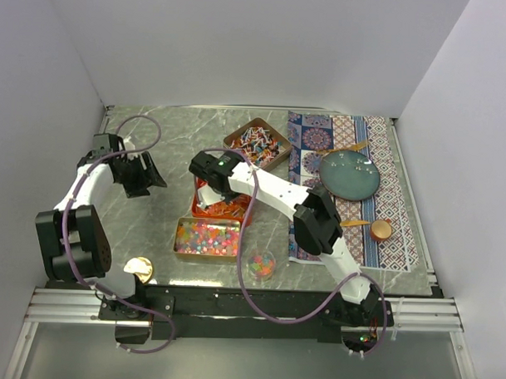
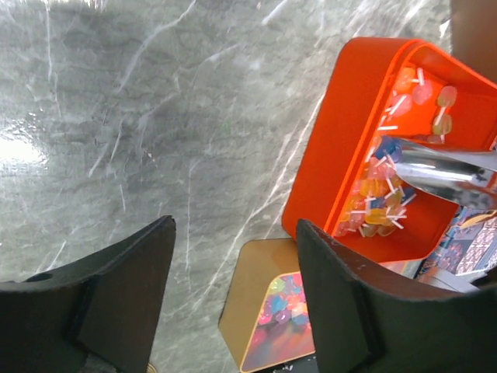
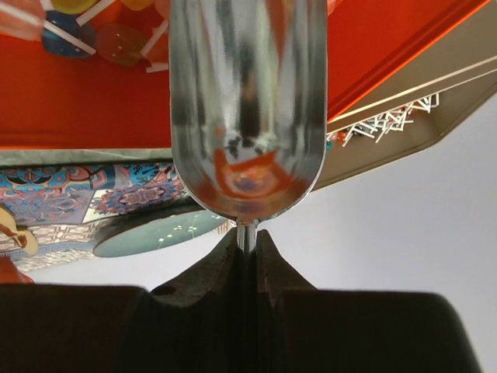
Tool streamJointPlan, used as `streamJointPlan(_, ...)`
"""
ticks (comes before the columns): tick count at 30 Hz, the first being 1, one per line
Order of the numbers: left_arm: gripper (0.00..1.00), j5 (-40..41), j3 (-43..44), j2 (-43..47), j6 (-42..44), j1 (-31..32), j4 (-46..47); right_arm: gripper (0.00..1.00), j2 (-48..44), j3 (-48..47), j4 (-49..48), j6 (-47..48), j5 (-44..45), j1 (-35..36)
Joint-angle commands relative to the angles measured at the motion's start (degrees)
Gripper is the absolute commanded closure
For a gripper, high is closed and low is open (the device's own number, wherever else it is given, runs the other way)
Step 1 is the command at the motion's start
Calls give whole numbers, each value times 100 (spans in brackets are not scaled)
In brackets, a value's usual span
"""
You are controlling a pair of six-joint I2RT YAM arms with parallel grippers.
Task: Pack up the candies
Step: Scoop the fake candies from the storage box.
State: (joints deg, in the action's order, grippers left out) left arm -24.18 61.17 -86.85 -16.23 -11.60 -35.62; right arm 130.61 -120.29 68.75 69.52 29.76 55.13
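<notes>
Candies (image 2: 379, 208) in the orange tray (image 2: 334, 155) meet a metal scoop (image 3: 247, 116), its handle clamped in the closed right pincer (image 3: 247, 239), seemingly for digging; the left pincer (image 2: 234, 249) hangs open, empty.

Table (image 1: 152, 227): grey stone-look top with white veins, smooth, glossy enough to reflect the lamps.
Scoop (image 3: 247, 109): polished metal, mirror-bright.
Orange tray (image 2: 342, 155): smooth plastic with a soft sheen.
Candies (image 2: 384, 206): translucent, glossy discs on matt white sticks.
Gold tin (image 2: 250, 287): metal, satin gold wall.
Plate (image 1: 351, 175): teal glaze, shiny.
Mat (image 1: 397, 236): patterned and matt; cloth or printed sheet, cannot tell which.
Left gripper (image 2: 233, 233): 2 fingers (image 2: 116, 295) of matt black plastic, faintly grainy.
Right arm shell (image 1: 274, 188): smooth white plastic.
Walls (image 1: 241, 48): plain matt white.
</notes>
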Motion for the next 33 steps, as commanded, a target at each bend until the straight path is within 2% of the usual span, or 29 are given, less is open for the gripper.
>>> streamJointPlan(1, 34, -121, -297, -122, -126, -9, 230, 100, -18, 225, 235, 1855, -1411, 129)
streamJointPlan(2, 36, -182, -342, -148, -135, -9, 248, 100, 0, 225, 218, 1759, -1437, 138)
streamJointPlan(5, 55, -271, -456, -280, -187, 17, 292, 100, 96, 164, 156, 1531, -1622, 138)
streamJointPlan(6, 68, -297, -483, -393, -214, 26, 309, 100, 123, 120, 165, 1478, -1735, 138)
streamJointPlan(9, 88, -315, -527, -639, -223, 157, 345, 100, 211, 85, 112, 1258, -1912, 138)
streamJointPlan(12, 99, -324, -509, -885, -240, 386, 371, 100, 299, 50, 24, 1065, -2026, 138)
streamJointPlan(23, 99, -762, -246, -1624, -363, 1054, 468, 100, 413, -3, -257, 651, -2509, 164)
streamJointPlan(33, 99, -965, 88, -1853, -355, 1272, 362, 100, 501, 155, -494, 502, -2659, 217)
